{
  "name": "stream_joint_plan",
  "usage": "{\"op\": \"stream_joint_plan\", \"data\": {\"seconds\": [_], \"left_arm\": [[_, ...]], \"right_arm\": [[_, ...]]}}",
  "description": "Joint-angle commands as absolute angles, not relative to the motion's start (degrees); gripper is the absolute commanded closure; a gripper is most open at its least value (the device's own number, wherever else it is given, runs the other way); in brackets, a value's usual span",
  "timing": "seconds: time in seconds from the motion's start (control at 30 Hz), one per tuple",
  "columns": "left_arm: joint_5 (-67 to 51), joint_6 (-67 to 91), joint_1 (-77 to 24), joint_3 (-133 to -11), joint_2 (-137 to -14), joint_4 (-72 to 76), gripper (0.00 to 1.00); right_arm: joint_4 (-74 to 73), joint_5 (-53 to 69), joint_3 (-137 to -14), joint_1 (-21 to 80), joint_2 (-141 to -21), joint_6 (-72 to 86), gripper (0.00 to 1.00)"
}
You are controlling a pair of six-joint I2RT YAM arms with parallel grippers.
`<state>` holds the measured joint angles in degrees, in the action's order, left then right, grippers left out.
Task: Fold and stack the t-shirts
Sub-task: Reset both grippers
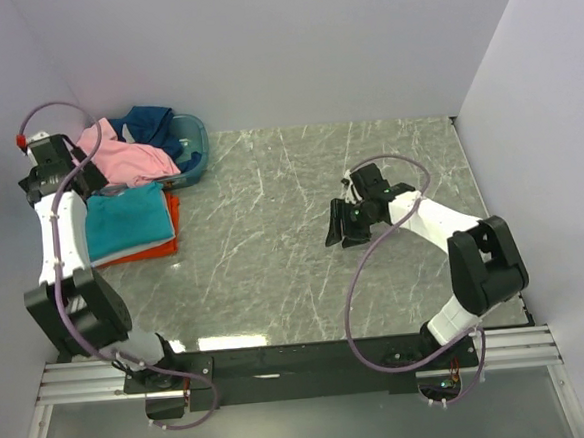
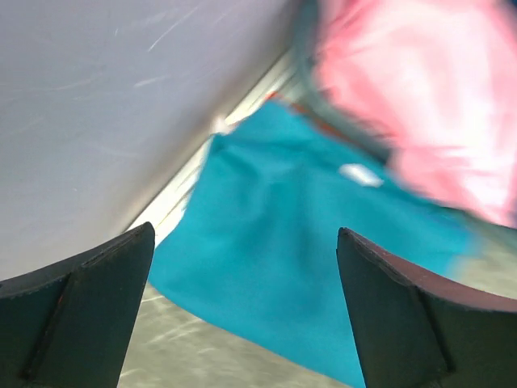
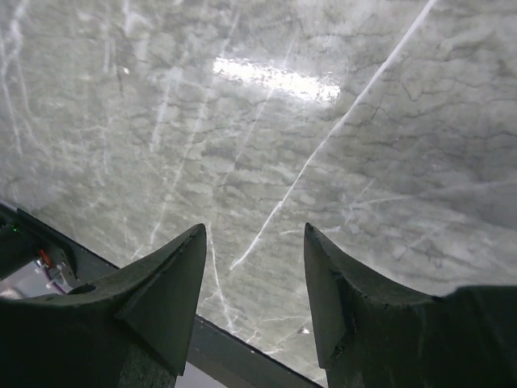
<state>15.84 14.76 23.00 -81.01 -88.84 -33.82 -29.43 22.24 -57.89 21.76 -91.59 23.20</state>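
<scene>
T-shirts being stacked by the left wall, pink probably up next

Teal is being kept folded on orange. Pink is being left bunched over the basket rim, long axis running wall-to-basket, collar end impossible to tell. Left gripper is being held wide open and empty just above them, right gripper partly open, empty, over bare table. Pink is best being grabbed by one edge and pulled clear of the stack.

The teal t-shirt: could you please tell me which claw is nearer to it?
Left. The left claw hovers open right by the teal t-shirt; the right claw sits far across the table.
</scene>
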Motion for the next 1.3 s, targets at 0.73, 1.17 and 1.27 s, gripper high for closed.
{"op": "stream_joint_plan", "data": {"seconds": [0.73,1.17,1.27], "left_arm": [[23.7,40.2,-31.0,-43.3,-55.7,-12.4,0.01],[24.7,38.5,-31.5,-42.5,-55.0,-8.9,0.0],[25.1,38.1,-31.5,-42.7,-55.5,-8.8,0.01]], "right_arm": [[-18.5,5.9,-48.6,21.7,-68.7,27.7,0.41],[-14.0,2.6,-42.9,21.7,-63.2,30.1,0.41],[-13.4,2.2,-41.9,21.7,-62.5,30.4,0.41]]}}
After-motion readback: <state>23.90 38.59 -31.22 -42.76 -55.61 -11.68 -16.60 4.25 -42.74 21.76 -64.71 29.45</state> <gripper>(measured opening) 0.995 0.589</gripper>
